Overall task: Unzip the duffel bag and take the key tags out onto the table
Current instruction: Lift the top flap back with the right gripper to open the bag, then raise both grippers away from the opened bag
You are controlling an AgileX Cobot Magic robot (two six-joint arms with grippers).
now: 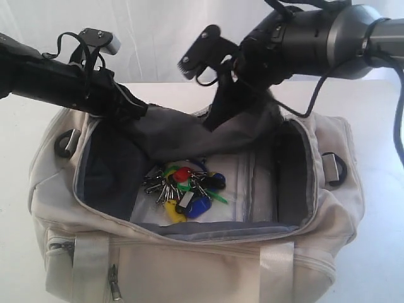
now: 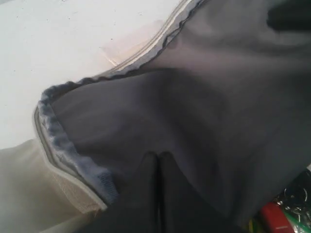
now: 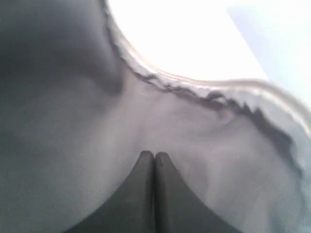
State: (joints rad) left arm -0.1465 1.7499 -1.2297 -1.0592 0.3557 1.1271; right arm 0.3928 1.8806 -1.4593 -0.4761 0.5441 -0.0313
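Note:
The beige duffel bag lies on the white table with its top unzipped. Its flap, dark grey lining outward, stands raised at the back. The key tags, a red, green, blue and yellow bunch on metal rings, lie on the bag's floor; a corner of them shows in the left wrist view. My left gripper is shut, its tips against the lining near the flap's left end. My right gripper is shut too, moving fast past the lining mid-flap. Lining fabric is pinched between the left fingers.
Black D-rings sit at the bag's left end and right end. Pale webbing straps run down the front, beside a zipped side pocket. The zipper edge curves close to my left gripper.

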